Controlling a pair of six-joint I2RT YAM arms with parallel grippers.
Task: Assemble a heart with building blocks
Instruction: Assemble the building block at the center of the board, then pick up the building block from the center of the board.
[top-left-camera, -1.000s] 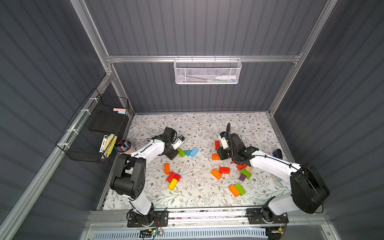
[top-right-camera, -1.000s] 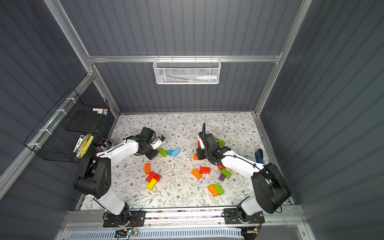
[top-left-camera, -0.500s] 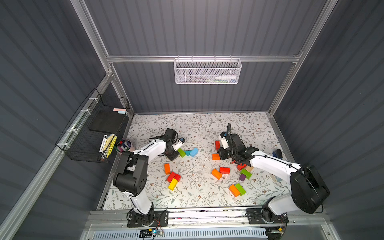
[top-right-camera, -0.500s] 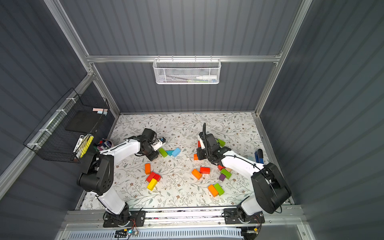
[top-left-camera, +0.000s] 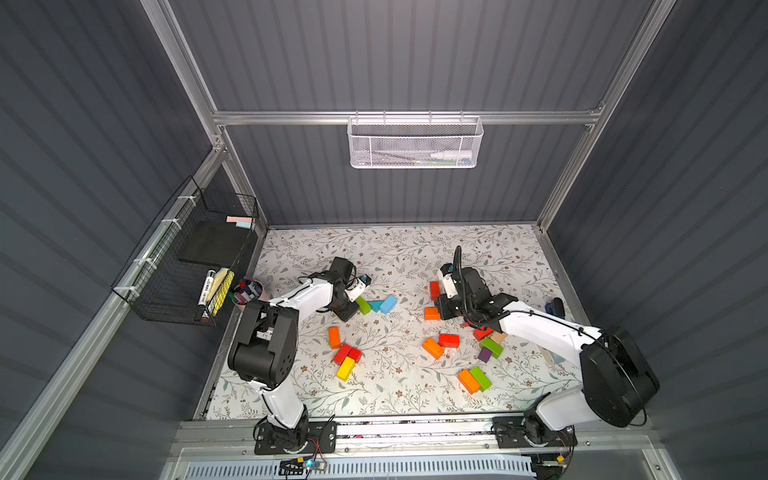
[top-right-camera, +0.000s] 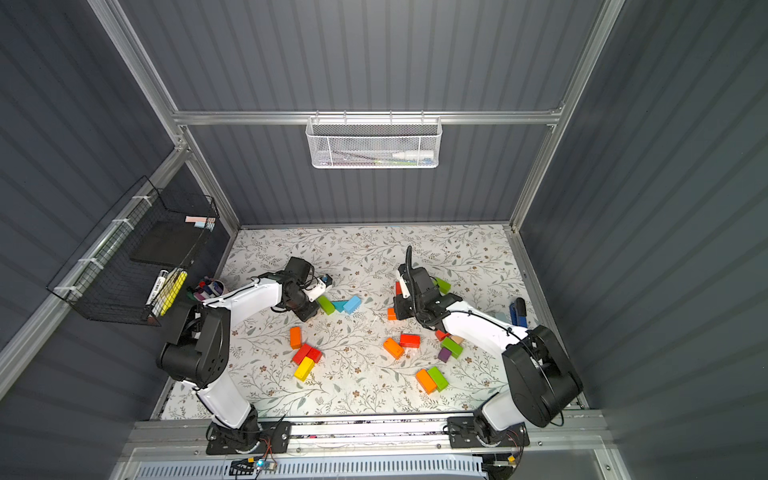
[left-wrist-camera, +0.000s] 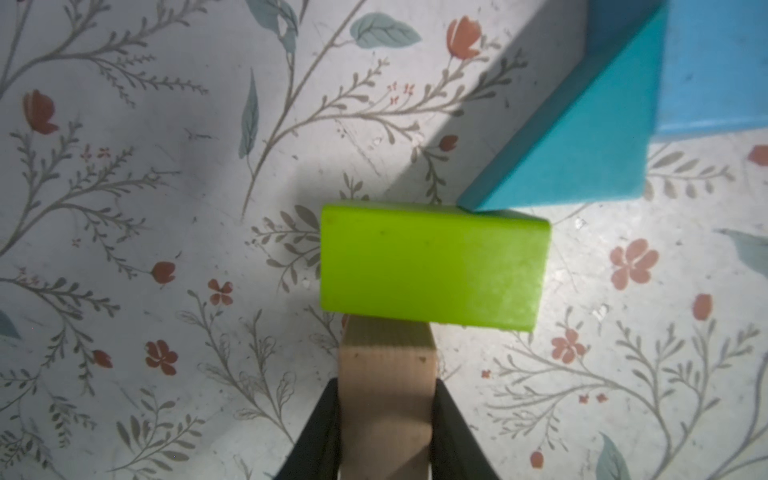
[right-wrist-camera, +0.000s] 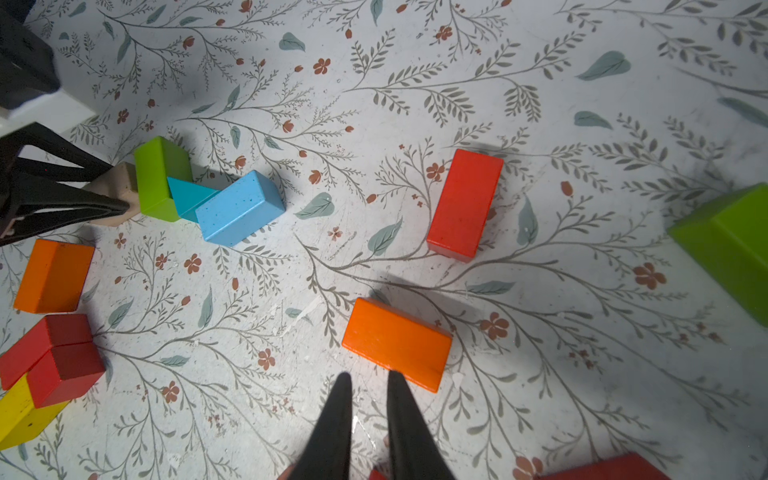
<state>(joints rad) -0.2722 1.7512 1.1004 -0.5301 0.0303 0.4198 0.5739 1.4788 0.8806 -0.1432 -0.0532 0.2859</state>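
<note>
The table (top-left-camera: 415, 257) is white, printed with grey-green twigs, teal leaves and small rust-red flowers. The green brick (left-wrist-camera: 432, 270) is a bright, plain lime. Touching it, the tan block (left-wrist-camera: 386, 395) shows bare wood grain between black fingers (left-wrist-camera: 322, 428), and the wedge (left-wrist-camera: 582, 158) is teal. Just beyond the wedge from the green brick, the blue brick (right-wrist-camera: 239, 208) is pale blue with dark speckles. Farther from the green brick, the red brick (right-wrist-camera: 463, 203) and the orange brick (right-wrist-camera: 395, 345) are plain.
</note>
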